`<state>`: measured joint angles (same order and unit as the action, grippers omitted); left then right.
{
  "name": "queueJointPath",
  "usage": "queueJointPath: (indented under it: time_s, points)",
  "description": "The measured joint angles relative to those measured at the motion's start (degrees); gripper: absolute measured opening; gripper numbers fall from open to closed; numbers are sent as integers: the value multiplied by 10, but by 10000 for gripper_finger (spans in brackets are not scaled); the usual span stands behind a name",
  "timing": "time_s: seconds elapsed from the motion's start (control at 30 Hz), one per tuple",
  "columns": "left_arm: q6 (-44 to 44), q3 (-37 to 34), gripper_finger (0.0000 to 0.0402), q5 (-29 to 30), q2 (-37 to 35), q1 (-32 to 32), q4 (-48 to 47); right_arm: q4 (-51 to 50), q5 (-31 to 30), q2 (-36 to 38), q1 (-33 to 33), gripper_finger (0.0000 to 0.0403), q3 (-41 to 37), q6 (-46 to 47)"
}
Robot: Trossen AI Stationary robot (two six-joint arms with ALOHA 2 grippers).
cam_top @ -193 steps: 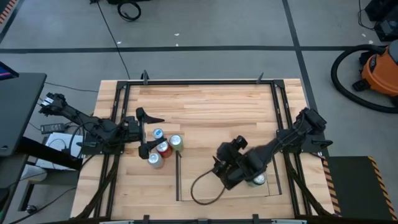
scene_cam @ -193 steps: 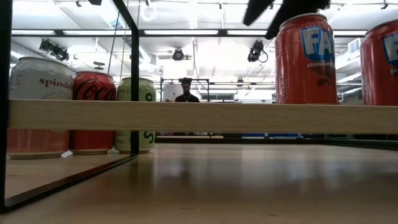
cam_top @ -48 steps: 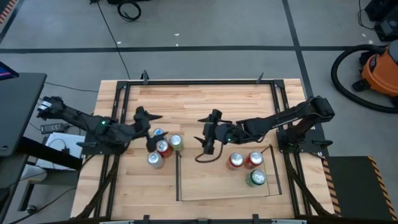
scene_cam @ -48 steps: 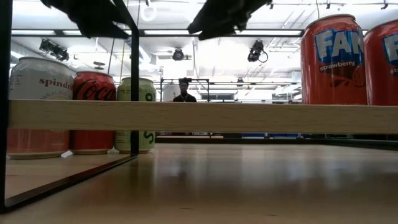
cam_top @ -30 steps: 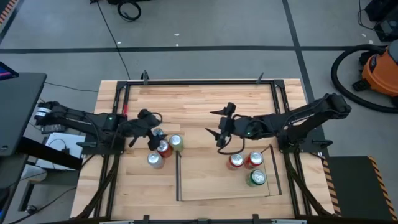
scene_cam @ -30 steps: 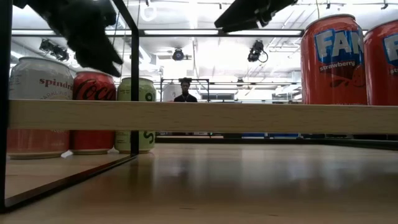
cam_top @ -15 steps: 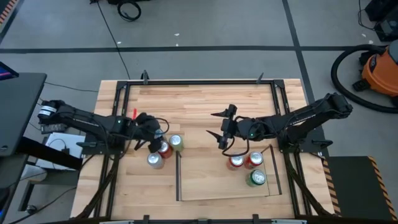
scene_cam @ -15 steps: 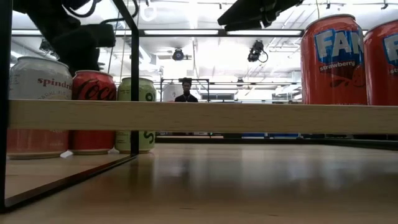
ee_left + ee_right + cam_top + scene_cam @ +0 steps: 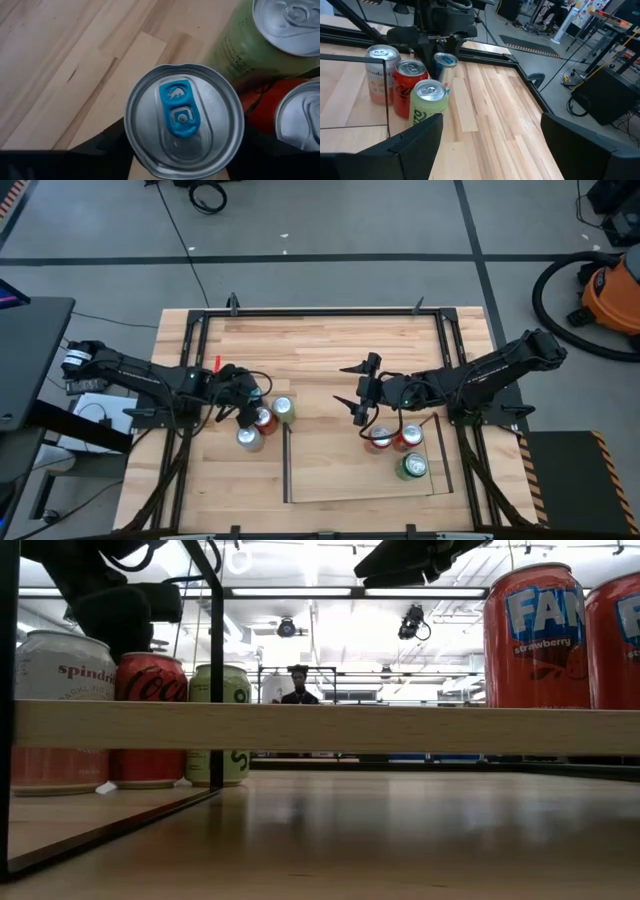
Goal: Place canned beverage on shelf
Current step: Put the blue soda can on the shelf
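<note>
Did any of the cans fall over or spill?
No, nothing looks wrong. The four cans beside the shelf stand upright and closed, as do the three cans on it. No puddles show on the table. The left gripper sits over the blue-tab can.

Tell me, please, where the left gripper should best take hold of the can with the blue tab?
Probably by its round side wall just below the rim, coming from above: the blue-tab can stands upright, and the left gripper is already over it. The green can and red can crowd one side.
</note>
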<state>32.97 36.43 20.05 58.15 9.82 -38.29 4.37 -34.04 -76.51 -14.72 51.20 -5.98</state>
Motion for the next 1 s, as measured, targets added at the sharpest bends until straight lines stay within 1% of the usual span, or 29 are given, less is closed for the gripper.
queueJointPath:
  time_s: [0.1, 0.27, 0.4, 0.5, 0.6, 0.8, 0.87, 0.93, 1.0]
  points:
    - [-3, 25, 227, 0, 0, 0, -23, -1, 0, 0, 0, 348, 0, 0]
    - [-29, 80, 236, 1, 0, 0, -40, -1, 0, 0, 0, 348, 0, 2]
    - [-48, 131, 240, 3, 0, -7, -35, -1, 0, 0, 0, 348, 0, 4]
    - [-62, 163, 241, 4, 0, -13, 6, 0, 0, 0, 0, 348, 0, 4]
    - [-97, 177, 241, 2, 0, -16, 44, 5, -1, 0, 0, 348, 0, 5]
    - [-149, 188, 242, 3, 14, -24, 108, 9, -36, 0, -4, 348, 0, 5]
    - [-160, 188, 242, -15, 31, -24, 139, 10, -40, 5, -9, 348, 0, 4]
    - [-164, 188, 242, -50, 56, -24, 183, 9, -40, 19, -16, 348, 0, 5]
    - [-172, 188, 242, -86, 83, -22, 208, 0, -40, 44, -26, 348, 0, 5]
